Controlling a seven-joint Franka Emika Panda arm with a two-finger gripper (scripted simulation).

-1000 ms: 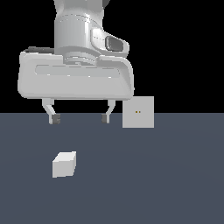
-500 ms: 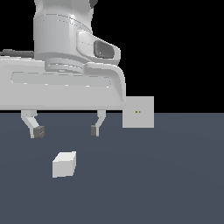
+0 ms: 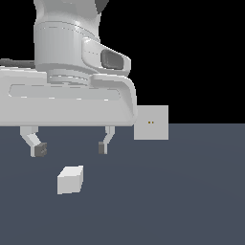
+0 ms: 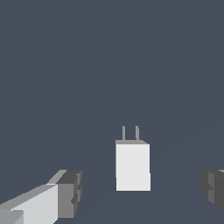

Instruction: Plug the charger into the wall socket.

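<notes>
We see the charger as a small, plain white-grey block with flat faces and sharp edges, lying on the dark slate-blue floor toward the exterior view's left, nearer to that camera than the socket. Its surface is matte and unmarked in the exterior view. The wrist view shows the charger as a tall pale rectangle with two thin grey prongs standing out side by side from one end face, pointing toward the top of that view.

The wall socket is a flat, upright, light-grey square panel standing farther back, to the exterior view's right of the charger and well apart from it. We make out two tiny yellowish dots close together at its centre; the rest of the panel is smooth and bare.

Our gripper hangs above the floor, over and slightly beyond the charger, with its two fingers spread wide and nothing between them. Each finger is a slim pale-grey bar ending in a darker grey, blocky pad. Above them the hand is a broad, rounded, glossy white-grey housing, topped by a cylindrical wrist. In the wrist view the gripper frames the charger, one dark pad on each side, neither touching it.

The floor is a uniform, textureless plane meeting a black background along a straight horizon.
</notes>
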